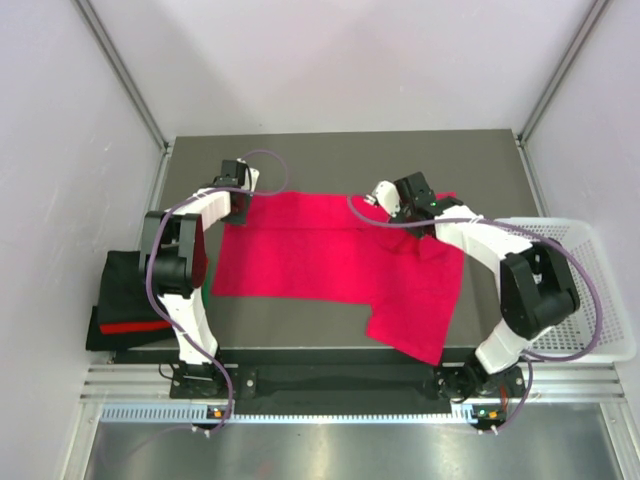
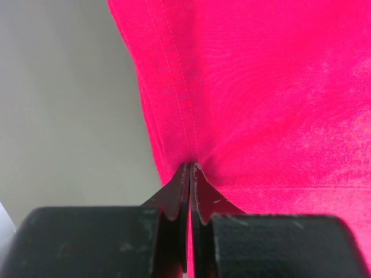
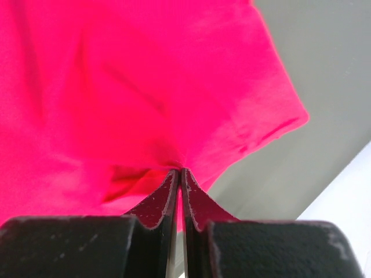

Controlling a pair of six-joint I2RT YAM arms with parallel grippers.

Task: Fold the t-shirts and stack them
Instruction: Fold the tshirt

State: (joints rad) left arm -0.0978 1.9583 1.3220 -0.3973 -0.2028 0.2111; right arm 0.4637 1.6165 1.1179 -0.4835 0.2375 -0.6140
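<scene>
A bright magenta-red t-shirt [image 1: 330,262] lies spread across the grey table, one sleeve hanging toward the front right edge. My left gripper [image 1: 238,208] is shut on its far left edge; the left wrist view shows the hem [image 2: 174,87] pinched between the fingertips [image 2: 181,174]. My right gripper [image 1: 400,213] is shut on the shirt's far right part, near a sleeve [image 3: 255,121]. A pile of folded shirts [image 1: 125,300], black on top with red and green showing, sits at the front left corner of the table.
A white mesh basket [image 1: 590,290] stands at the right edge of the table. Purple cables loop over both arms. The grey table [image 1: 340,155] shows bare behind the shirt. Metal frame posts rise at the back corners.
</scene>
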